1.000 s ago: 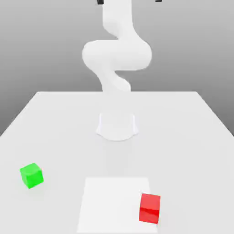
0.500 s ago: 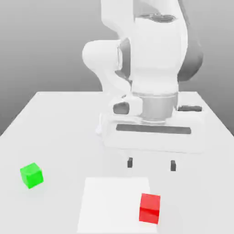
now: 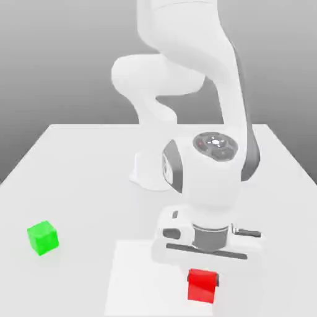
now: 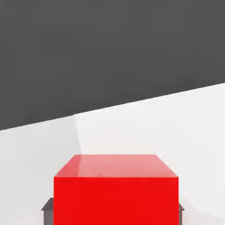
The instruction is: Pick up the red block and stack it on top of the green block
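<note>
The red block (image 3: 201,285) sits on a paler square patch near the table's front edge, toward the exterior view's right. My gripper (image 3: 202,280) has come straight down over it, with the hand just above and a dark fingertip (image 3: 216,280) against the block's side. In the hand view the red block (image 4: 116,193) sits between the two dark fingers (image 4: 47,205), which press on its opposite sides, so my gripper (image 4: 114,208) is shut on it. The green block (image 3: 43,238) stands alone on the table at the exterior view's left, well apart from the gripper.
The white table (image 3: 80,167) carries a lighter square patch (image 3: 139,278) under the red block. The arm's round base (image 3: 147,172) stands at the table's middle, behind the hand. Open tabletop lies between the two blocks.
The arm swung down from above the scene to the red block. The fingers, wide open half a second ago, have closed onto the block's sides. Both blocks stay in place.
</note>
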